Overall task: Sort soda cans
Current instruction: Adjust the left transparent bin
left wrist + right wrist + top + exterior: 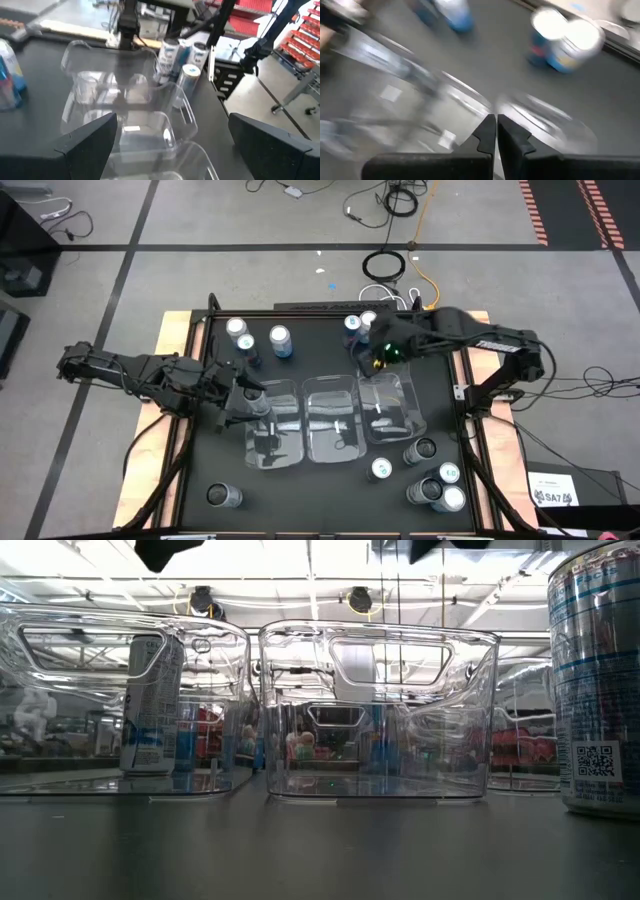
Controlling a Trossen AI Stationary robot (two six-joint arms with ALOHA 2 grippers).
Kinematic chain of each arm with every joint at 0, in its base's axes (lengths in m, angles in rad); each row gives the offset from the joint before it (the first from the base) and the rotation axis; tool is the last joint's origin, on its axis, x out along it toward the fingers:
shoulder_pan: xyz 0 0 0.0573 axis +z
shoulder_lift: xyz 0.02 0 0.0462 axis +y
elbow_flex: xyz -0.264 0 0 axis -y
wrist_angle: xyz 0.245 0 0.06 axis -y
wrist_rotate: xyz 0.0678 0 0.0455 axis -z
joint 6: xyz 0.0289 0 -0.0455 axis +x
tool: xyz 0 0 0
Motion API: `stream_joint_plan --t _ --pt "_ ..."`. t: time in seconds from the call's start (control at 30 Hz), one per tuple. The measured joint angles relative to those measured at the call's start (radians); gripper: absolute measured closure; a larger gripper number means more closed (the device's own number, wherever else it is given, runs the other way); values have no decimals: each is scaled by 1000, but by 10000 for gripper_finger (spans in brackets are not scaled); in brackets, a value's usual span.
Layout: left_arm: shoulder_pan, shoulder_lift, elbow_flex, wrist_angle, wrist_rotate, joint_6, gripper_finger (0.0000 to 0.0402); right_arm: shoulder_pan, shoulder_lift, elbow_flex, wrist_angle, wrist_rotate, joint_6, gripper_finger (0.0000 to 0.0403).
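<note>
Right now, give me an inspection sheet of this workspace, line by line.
Surface: black tabletop on a pale wooden base.
Job's things: small metal soda cans in three loose groups: far left, far middle, near right; one can alone at the near left corner.
Bins: three clear plastic rectangular bins side by side at the centre; the left one holds a can.
Clutter: nothing seen.
Grippers: left gripper open at the left bin; right gripper shut, empty, over the right bin's far edge.
Cables: loose black and orange cables on the floor beyond the table.
Surroundings: grey floor, red shelving.
</note>
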Motion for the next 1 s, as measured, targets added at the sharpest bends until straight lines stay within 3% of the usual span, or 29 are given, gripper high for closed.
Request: stream_joint_plan --t 0.07,0.2,0.37,0.5,0.63,0.73,1.0 --pt "-1 2 0 1 18 -6 10 32 16 -39 -98 35 64 389" --pt "-1 -11 0 -1 25 -6 10 113 -18 -233 -101 -33 176 396" --pt "0 -44 1 -23 25 -6 10 217 -178 -508 89 -113 429 401" --pt "0 -61 1 -32 22 5 10 231 -273 -661 329 -105 561 402" --pt "12 -63 1 -32 -19 24 10 162 -257 -751 674 -115 428 402" --pt "25 -63 1 -32 -30 24 10 90 -192 -756 840 -200 295 403" --pt "42 -87 1 -91 32 6 10 -11 -23 -566 894 -260 -68 403"
